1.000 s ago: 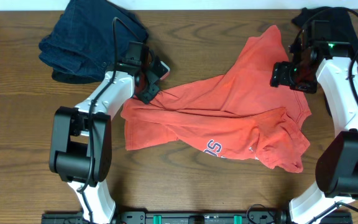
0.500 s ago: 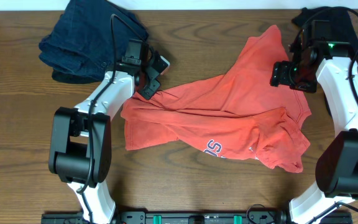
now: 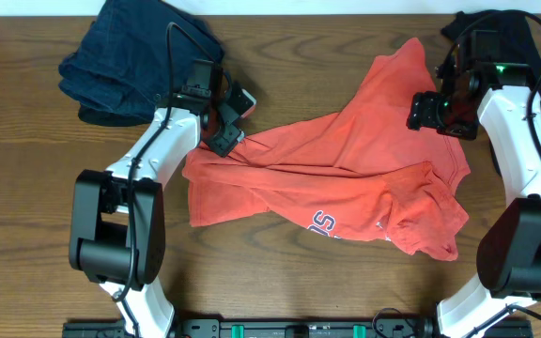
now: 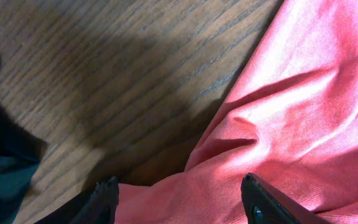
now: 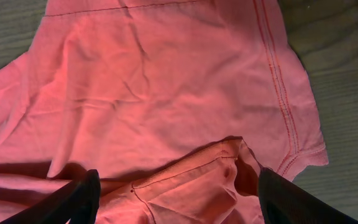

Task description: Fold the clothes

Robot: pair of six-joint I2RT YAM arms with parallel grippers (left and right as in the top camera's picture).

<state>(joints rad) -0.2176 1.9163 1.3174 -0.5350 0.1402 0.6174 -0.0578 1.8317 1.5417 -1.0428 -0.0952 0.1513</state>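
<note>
Coral-red cotton T-shirt (image 3: 346,178) lies crumpled mid-table; left gripper (image 3: 225,134) spread at its far-left edge, right gripper (image 3: 428,113) spread over its far-right part; brown wooden worktop (image 3: 26,235) bare along near edge.

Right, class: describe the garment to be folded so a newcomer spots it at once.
Start at the wooden table and look to its middle. The crumpled T-shirt lies there: coral-red with white lettering, unlike the dark navy denim garment at the far-left corner.
</note>
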